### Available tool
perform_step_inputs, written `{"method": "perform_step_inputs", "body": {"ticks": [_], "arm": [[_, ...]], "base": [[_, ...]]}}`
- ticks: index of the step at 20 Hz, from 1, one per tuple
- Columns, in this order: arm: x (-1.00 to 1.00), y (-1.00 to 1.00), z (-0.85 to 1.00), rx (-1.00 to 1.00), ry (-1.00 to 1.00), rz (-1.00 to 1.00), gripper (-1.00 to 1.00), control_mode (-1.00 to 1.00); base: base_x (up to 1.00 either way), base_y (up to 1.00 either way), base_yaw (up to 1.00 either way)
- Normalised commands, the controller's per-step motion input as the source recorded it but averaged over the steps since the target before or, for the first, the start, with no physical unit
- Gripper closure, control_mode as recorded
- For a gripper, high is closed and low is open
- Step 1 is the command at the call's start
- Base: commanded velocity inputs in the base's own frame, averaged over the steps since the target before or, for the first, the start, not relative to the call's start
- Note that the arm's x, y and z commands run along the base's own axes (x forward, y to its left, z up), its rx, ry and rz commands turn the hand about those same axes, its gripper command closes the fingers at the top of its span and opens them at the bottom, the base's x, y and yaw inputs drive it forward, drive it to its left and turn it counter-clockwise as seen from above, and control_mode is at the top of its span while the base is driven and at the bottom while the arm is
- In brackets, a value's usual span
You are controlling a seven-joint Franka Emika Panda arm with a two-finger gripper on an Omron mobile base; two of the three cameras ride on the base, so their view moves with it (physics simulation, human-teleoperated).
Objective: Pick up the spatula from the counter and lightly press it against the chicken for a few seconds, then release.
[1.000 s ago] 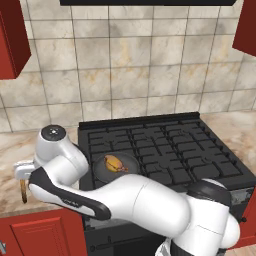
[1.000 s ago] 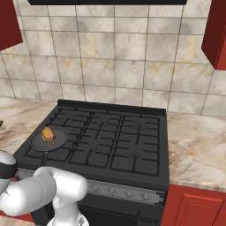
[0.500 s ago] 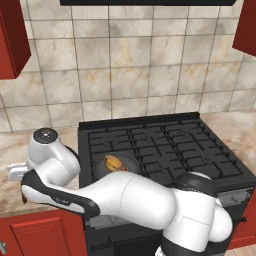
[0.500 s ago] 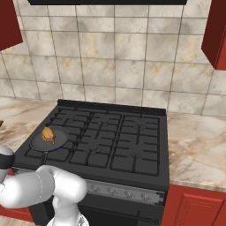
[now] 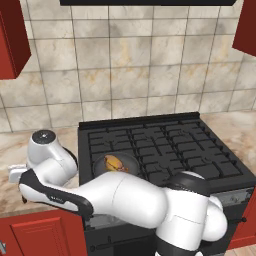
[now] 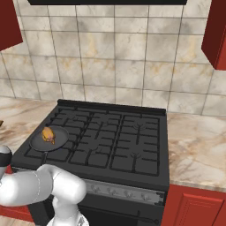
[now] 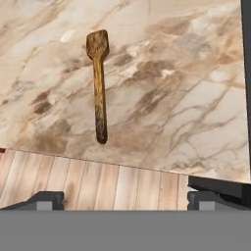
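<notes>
The wooden spatula (image 7: 98, 86) lies flat on the marble counter (image 7: 186, 98), blade toward the top of the hand view and handle pointing down toward the counter's front edge. My gripper (image 7: 127, 198) hovers above it, open, its two fingertips (image 7: 46, 198) wide apart and holding nothing; the spatula sits ahead of the left fingertip. The chicken (image 5: 115, 162) rests in a dark pan (image 6: 49, 141) on the stove's front left burner. In the left base view my arm bends far left, with the hand (image 5: 18, 174) over the counter beside the stove.
The black gas stove (image 5: 165, 145) stands right of the spatula's counter section; its dark side edge (image 7: 246, 49) borders the hand view. Below the counter's front edge, wooden floor (image 7: 98, 184) shows. More marble counter (image 6: 198, 145) runs right of the stove.
The arm has swung further left and lower over the counter, and its hand now covers the spatula in the left base view. The jaws stayed open.
</notes>
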Motion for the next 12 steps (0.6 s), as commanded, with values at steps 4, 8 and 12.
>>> {"method": "perform_step_inputs", "body": {"ticks": [4,8,12], "arm": [[0.18,0.14,-0.14,0.00,0.01,0.00,-1.00,-1.00],[0.20,0.15,-0.14,0.00,0.02,0.00,-1.00,-1.00],[0.18,0.14,-0.15,0.00,0.03,0.00,-1.00,-1.00]], "base": [[0.00,0.00,0.00],[0.00,0.00,0.00],[0.00,0.00,0.00]]}}
